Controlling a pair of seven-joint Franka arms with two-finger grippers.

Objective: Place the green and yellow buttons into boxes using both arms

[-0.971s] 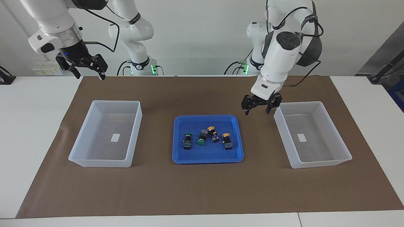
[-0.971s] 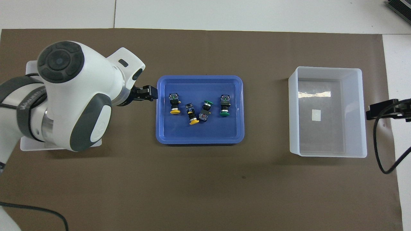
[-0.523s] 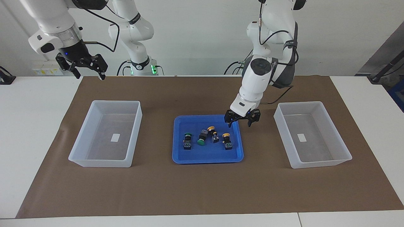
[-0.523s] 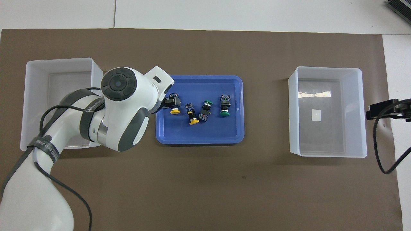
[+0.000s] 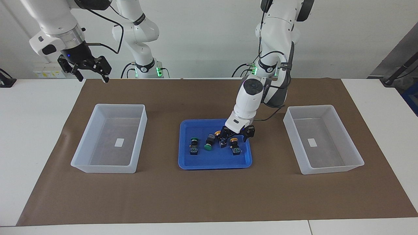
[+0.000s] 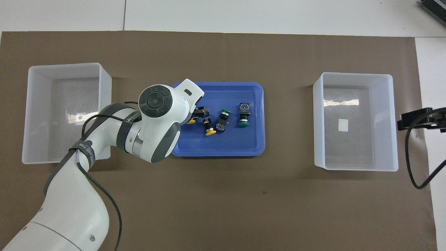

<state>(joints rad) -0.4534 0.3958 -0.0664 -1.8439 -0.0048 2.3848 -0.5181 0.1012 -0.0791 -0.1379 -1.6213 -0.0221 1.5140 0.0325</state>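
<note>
Over the last second the left gripper (image 5: 237, 135) has come down from high by the tray's edge at the left arm's end to just above the yellow buttons (image 5: 234, 146) in the blue tray (image 5: 215, 163) at mid-desk, fingers spread and empty. All four buttons remain in the tray, so a first pick appears imminent. The right gripper (image 5: 87, 68) waits, fingers apart, high up by the box at the right arm's end.

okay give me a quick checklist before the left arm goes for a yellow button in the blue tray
1. Left gripper open: ok, fingers spread.
2. Left gripper over a yellow button: ok, it hangs over the tray, above the yellow button at the left arm's end of the row.
3. Fingers straddle that button: cannot tell; the arm hides it from overhead.
4. Neighbouring yellow button clear of the fingers: not ok, it lies close beside them.
5. Left arm's box ready: ok, only its label inside.
6. Right gripper out of the way: ok, waiting high by the right arm's box.
</note>
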